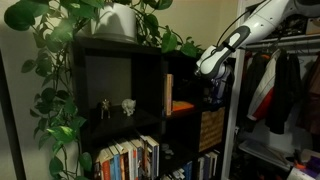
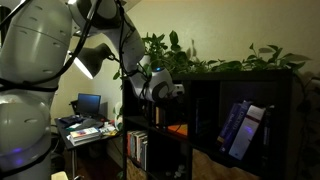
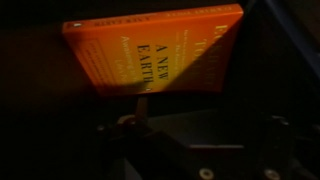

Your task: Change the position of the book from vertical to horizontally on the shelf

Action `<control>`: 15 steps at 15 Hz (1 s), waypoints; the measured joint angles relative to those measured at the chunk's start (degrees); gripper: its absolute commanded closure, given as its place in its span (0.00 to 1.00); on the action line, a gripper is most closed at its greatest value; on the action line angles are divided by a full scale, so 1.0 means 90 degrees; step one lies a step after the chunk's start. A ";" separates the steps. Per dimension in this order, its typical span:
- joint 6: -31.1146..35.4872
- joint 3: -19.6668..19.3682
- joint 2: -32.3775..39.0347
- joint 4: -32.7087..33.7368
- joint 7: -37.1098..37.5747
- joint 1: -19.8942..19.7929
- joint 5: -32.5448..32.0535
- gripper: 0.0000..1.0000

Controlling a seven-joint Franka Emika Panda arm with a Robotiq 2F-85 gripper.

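The orange book (image 3: pixel 150 45) with dark print fills the top of the wrist view, close in front of my gripper (image 3: pixel 195 110). One dark finger reaches up to the book's lower edge; the rest of the jaws are lost in shadow, and they look open with nothing between them. In an exterior view the book (image 1: pixel 168 95) shows as a flat orange patch on the floor of the upper right cubby of the black shelf (image 1: pixel 150 60), with my gripper (image 1: pixel 210 88) inside that cubby above it. In an exterior view the book (image 2: pixel 178 130) is a small orange patch below my gripper (image 2: pixel 172 90).
Leafy plants (image 1: pixel 60 40) in a white pot trail over the shelf top. Small figurines (image 1: pixel 118 106) stand in the neighbouring cubby. A row of book spines (image 1: pixel 130 160) fills the cubby below. A clothes rack (image 1: pixel 280 90) stands beside the shelf. A desk with a monitor (image 2: pixel 88 104) is behind.
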 measured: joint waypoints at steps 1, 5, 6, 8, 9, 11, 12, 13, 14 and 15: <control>-0.0023 -0.0132 0.0026 0.0008 -0.0026 0.0021 -0.0072 0.00; -0.0040 -0.0382 0.0256 0.0095 -0.0040 0.0116 -0.0296 0.00; -0.0051 -0.0382 0.0329 0.0143 -0.0065 0.0138 -0.0285 0.00; -0.0057 -0.0389 0.0492 0.0286 -0.0106 0.0190 -0.0276 0.26; -0.0057 -0.0401 0.0582 0.0374 -0.0109 0.0229 -0.0305 0.30; -0.0057 -0.0553 0.0799 0.0584 -0.0109 0.0397 -0.0390 0.38; -0.0057 -0.0640 0.0917 0.0699 -0.0109 0.0486 -0.0424 0.44; -0.0057 -0.0734 0.1048 0.0824 -0.0109 0.0578 -0.0464 0.52; -0.0057 -0.0841 0.1187 0.0956 -0.0109 0.0681 -0.0510 0.58; -0.0056 -0.0971 0.1322 0.1089 -0.0109 0.0804 -0.0557 0.65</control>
